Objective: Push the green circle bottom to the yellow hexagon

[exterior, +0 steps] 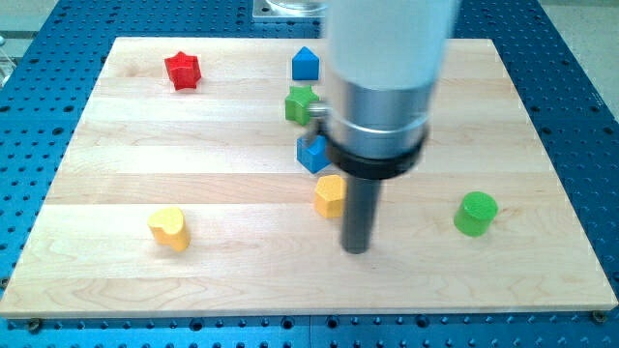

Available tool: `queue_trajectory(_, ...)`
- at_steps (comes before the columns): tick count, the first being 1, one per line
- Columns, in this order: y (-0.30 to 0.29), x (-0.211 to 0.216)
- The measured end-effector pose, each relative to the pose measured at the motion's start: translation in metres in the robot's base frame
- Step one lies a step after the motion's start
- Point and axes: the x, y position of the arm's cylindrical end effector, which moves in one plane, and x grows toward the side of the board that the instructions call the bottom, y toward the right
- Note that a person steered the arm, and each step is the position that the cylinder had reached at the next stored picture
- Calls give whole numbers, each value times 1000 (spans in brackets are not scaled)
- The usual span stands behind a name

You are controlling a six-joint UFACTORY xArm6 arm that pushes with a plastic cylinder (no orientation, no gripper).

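Note:
The green circle point(476, 213) is a short green cylinder on the wooden board point(126, 135) at the view's right. The yellow hexagon point(330, 195) stands near the board's middle, partly covered on its right by my rod. My tip point(357, 248) rests on the board just below and right of the yellow hexagon, well left of the green circle. The arm's wide silver body hides the board behind it.
A blue block point(312, 154) sits just above the yellow hexagon. A green star point(301, 103) and a blue house-shaped block point(306, 65) lie higher up. A red star point(182, 71) is at the top left. A yellow heart point(169, 228) is at the lower left.

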Motion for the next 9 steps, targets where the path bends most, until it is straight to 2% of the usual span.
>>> queue_trajectory(1, 6, -47)
queue_trajectory(4, -33, -36)
queue_trajectory(5, 1, -100)
queue_trajectory(6, 77, -136)
queue_trajectory(7, 172, -115)
queue_trajectory(8, 216, -45)
queue_trajectory(9, 186, -11)
